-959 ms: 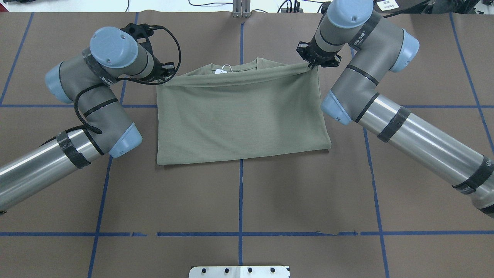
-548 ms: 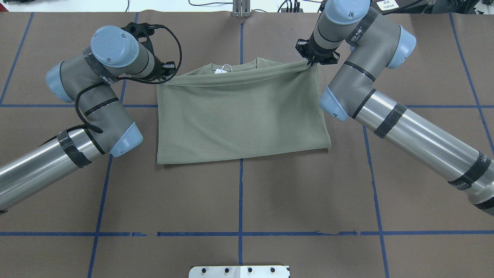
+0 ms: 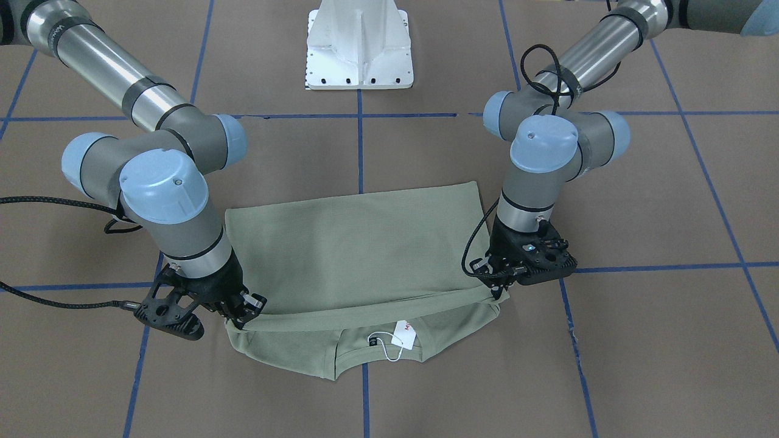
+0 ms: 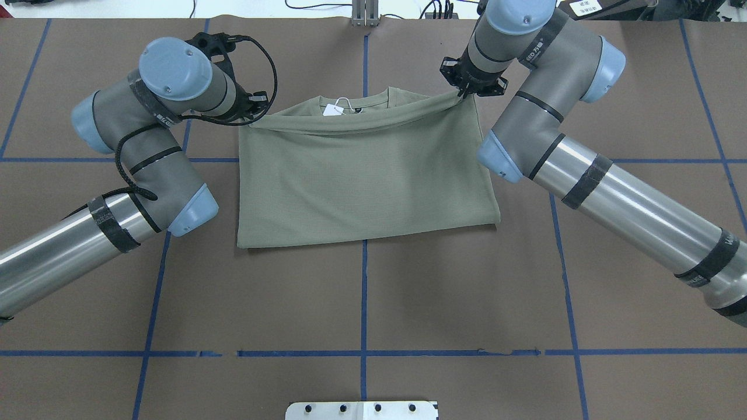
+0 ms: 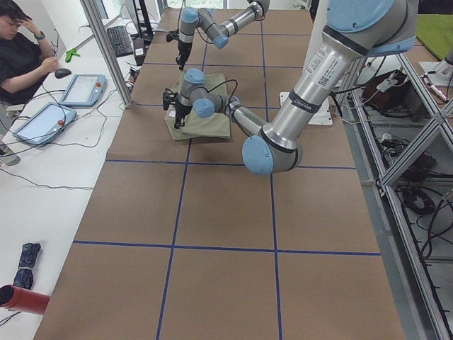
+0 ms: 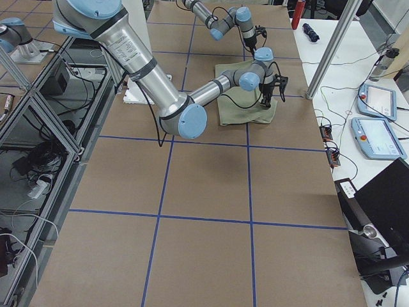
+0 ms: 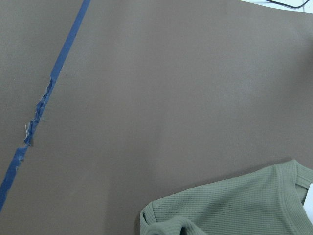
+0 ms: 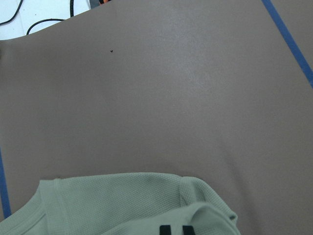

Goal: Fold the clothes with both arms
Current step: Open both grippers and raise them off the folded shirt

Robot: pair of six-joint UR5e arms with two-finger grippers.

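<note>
The sage-green shirt (image 4: 362,175) lies folded on the brown table, its near layer drawn over toward the collar. A white-and-red hang tag (image 4: 334,109) shows at the neckline (image 3: 405,334). My left gripper (image 4: 252,119) is shut on the left corner of the raised folded edge. At the other corner my right gripper (image 4: 464,94) is shut on the same edge, which sags between the two. In the front-facing view the left gripper (image 3: 499,289) is on the right side and the right gripper (image 3: 240,319) on the left side. Each wrist view shows only a shirt corner (image 7: 234,205) (image 8: 122,205).
Blue tape lines (image 4: 363,291) divide the brown table cover. The white pedestal base (image 3: 359,48) stands at the robot's edge. Beyond the far edge a person (image 5: 21,57) sits at a white desk with tablets (image 5: 81,88), beside a metal post (image 5: 106,49).
Both grippers still hold the folded edge in nearly the same place. The right one shifted a little toward the centre, and the edge sags more in the middle.
</note>
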